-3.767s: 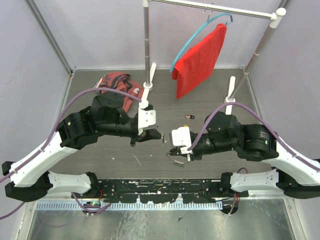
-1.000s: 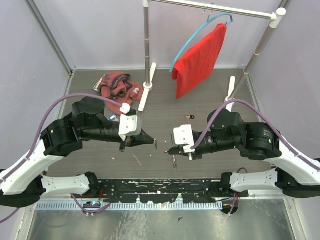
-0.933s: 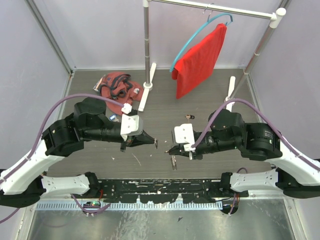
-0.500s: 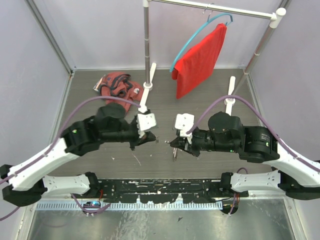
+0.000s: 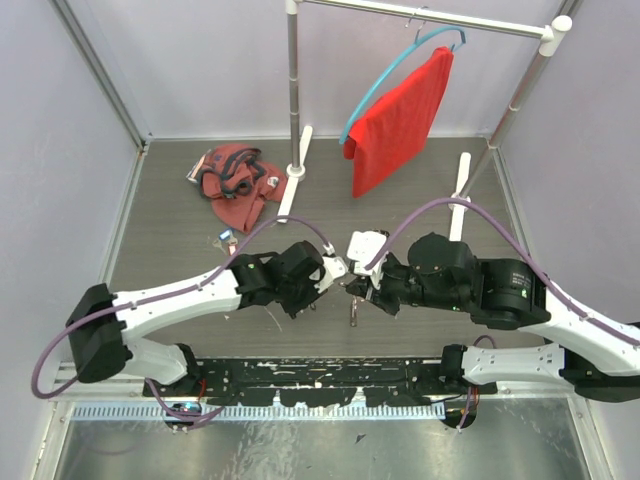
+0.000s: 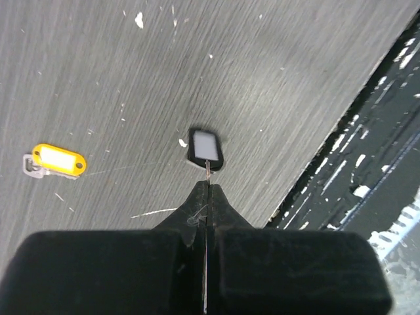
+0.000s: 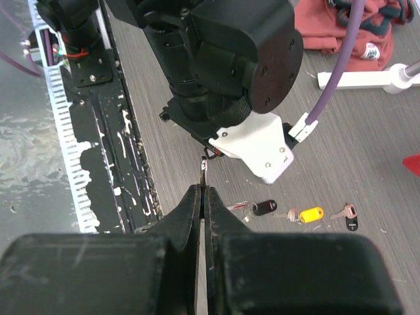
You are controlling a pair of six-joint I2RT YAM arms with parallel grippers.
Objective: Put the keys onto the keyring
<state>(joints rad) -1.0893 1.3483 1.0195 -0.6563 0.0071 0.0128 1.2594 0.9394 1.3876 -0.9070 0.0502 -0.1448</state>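
Where the two arms meet over the middle of the table, the black-tagged key [image 6: 205, 146] sticks out beyond the left gripper [image 6: 207, 190]. Its thin metal shank is pinched between jaws pressed together, with no gap showing. Facing it, the right gripper [image 7: 203, 191] is clamped just as narrowly on a thin silver piece seen edge-on, apparently the keyring [image 7: 204, 169]. That piece reaches almost to the white nose of the left arm, but whether key and ring touch cannot be told.

Only the left wrist view shows the black tag face-on, with a yellow-tagged key [image 6: 58, 159] lying flat on the grey table [image 6: 295, 79] well apart from it. Only the right wrist view shows that yellow tag in a row with two dark-tagged keys [image 7: 264, 207], and a crumpled red cloth [image 7: 341, 33] beyond them. The top view alone shows both grippers tip to tip, with a rack [image 5: 292, 90] carrying a red shirt [image 5: 400, 120] at the far side.
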